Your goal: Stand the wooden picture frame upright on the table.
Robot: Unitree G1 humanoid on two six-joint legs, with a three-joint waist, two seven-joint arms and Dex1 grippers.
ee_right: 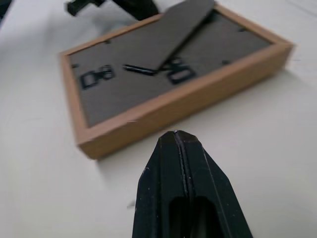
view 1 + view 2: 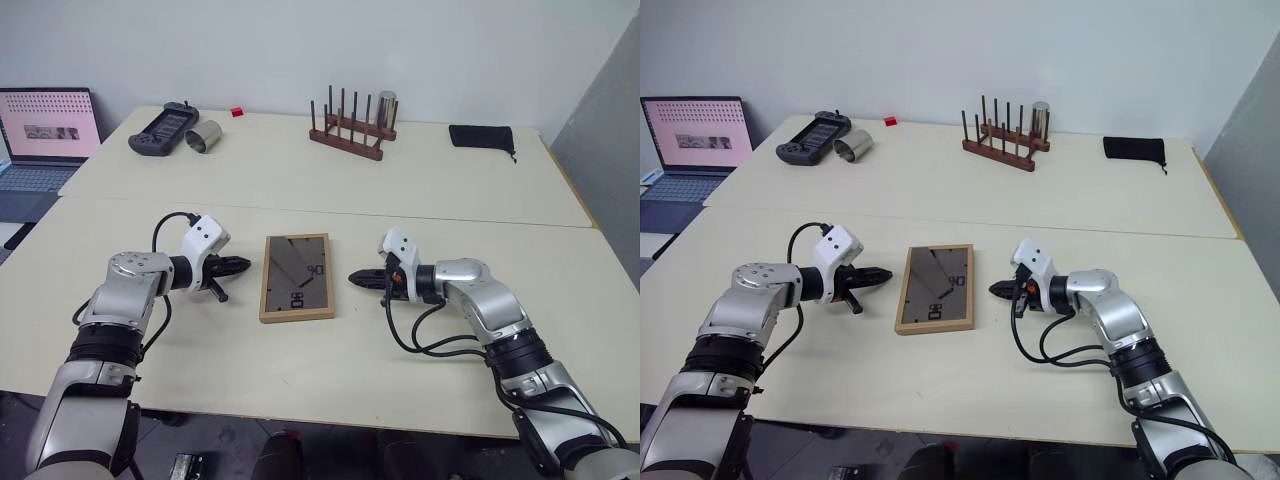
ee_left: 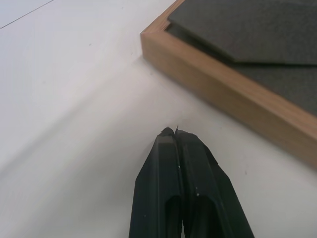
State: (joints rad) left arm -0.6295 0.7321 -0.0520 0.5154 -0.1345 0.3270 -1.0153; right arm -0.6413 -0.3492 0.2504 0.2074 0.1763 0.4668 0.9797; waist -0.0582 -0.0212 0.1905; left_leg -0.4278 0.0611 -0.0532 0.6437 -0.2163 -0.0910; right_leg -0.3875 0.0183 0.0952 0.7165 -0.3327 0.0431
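The wooden picture frame (image 2: 297,277) lies flat on the cream table (image 2: 300,370), its dark grey back panel and folded stand facing up (image 1: 163,49). My left gripper (image 2: 240,266) hovers just left of the frame, shut and holding nothing, its tip pointing at the frame's left edge (image 3: 218,94). On the opposite side my right gripper (image 2: 357,279) is shut too, empty, a short gap from the frame's right edge. Both pairs of black fingers (image 3: 181,188) (image 1: 183,193) are pressed together just above the tabletop.
At the back stand a dark brown peg rack (image 2: 347,130) with a metal cylinder, a metal cup on its side (image 2: 205,137), a black handheld controller (image 2: 162,130) and a black pouch (image 2: 481,136). A laptop (image 2: 45,130) sits at far left. A seam (image 2: 400,217) divides two tabletops.
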